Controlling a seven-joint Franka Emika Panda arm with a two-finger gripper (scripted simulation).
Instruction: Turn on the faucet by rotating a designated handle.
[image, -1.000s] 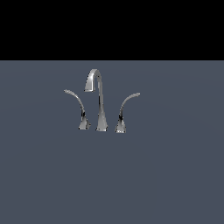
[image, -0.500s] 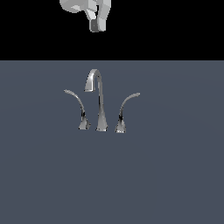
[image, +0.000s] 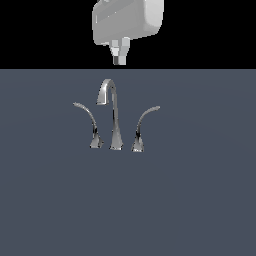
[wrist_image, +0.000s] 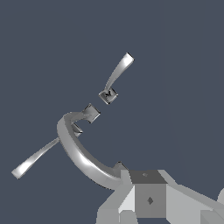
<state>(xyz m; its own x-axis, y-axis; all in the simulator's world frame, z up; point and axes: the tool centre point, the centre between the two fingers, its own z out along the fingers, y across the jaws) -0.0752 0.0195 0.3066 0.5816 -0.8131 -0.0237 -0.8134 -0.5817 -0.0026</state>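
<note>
The chrome faucet stands mid-surface, with its tall hooked spout (image: 114, 112) in the centre. The handle (image: 142, 125) is the curved lever on the exterior view's right, rising from a broad bright foot. Its twin lever (image: 87, 122), with a darker foot, stands on the exterior view's left. My gripper (image: 120, 56) hangs above the spout, fingers together, touching nothing. In the wrist view the spout (wrist_image: 78, 153) arcs up close under the gripper (wrist_image: 148, 199). A lever (wrist_image: 118, 72) points to one side and another lever (wrist_image: 35, 159) to the other; which is the handle I cannot tell.
The faucet stands on a flat slate-grey surface (image: 200, 200) with nothing else on it. Beyond its far edge the background is black.
The gripper came into view from the top and has dropped lower toward the spout. The faucet and both levers have not moved.
</note>
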